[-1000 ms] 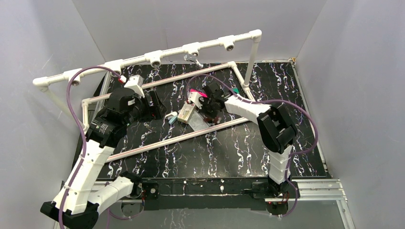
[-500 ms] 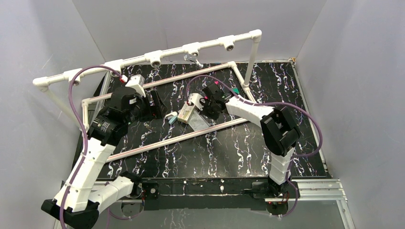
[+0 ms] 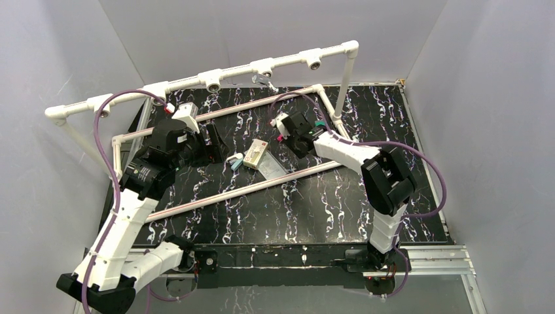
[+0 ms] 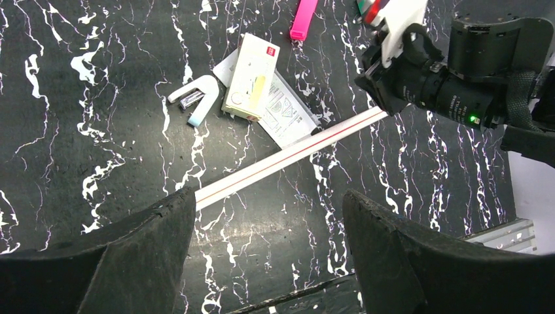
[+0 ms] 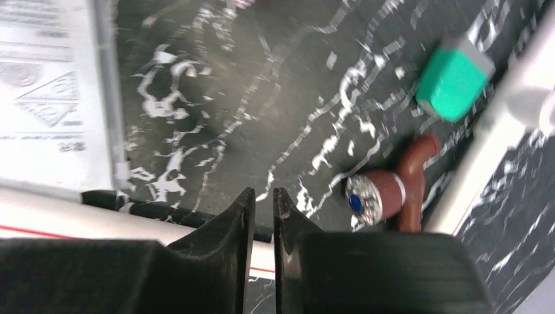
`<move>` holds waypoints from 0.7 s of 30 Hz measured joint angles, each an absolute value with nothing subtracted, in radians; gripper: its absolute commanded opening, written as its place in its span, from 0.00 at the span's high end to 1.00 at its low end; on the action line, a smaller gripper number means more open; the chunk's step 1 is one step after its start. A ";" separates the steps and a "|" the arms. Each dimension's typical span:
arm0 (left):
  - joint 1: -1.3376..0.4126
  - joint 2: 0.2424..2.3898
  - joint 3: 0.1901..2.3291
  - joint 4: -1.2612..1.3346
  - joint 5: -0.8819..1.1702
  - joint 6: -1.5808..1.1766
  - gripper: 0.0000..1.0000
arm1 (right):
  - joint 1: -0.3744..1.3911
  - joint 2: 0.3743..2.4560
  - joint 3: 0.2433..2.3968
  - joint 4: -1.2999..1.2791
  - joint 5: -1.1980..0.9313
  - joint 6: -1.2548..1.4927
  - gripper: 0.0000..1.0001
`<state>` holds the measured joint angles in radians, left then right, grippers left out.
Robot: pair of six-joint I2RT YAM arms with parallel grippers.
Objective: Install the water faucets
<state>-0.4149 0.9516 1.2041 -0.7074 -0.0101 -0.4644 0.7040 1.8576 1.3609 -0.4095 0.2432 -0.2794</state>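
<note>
Lying unheld, the brown faucet [image 5: 391, 191] rests beside the right fingers [image 5: 239, 219].

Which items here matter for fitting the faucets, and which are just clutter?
Job: brown faucet, silver faucet, white pipe frame.
Clutter: pink strip, small box, leaflet, green block, white clip.

Reddish-brown faucet [image 5: 393, 193] lies on its side just beside the right claw [image 5: 263, 203], studded blue-centred cap nearest, bent spout pointing away; shiny silver faucet [image 3: 264, 80] sits well beyond that claw.
</note>
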 measured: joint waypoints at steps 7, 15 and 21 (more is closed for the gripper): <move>-0.415 0.952 1.204 -0.706 -0.010 -0.464 0.21 | 0.651 1.806 1.278 -0.387 0.373 0.018 0.59; -0.415 0.950 1.204 -0.706 -0.010 -0.465 0.21 | 0.540 1.772 1.246 -0.409 0.453 0.401 0.37; -0.415 0.948 1.203 -0.705 -0.010 -0.465 0.21 | 0.524 1.774 1.303 -0.495 0.541 0.683 0.29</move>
<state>-0.4149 0.9482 1.2030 -0.7048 -0.0101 -0.4648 0.5240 1.7737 1.3025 -0.4946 0.5407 0.6830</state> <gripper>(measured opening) 0.794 0.671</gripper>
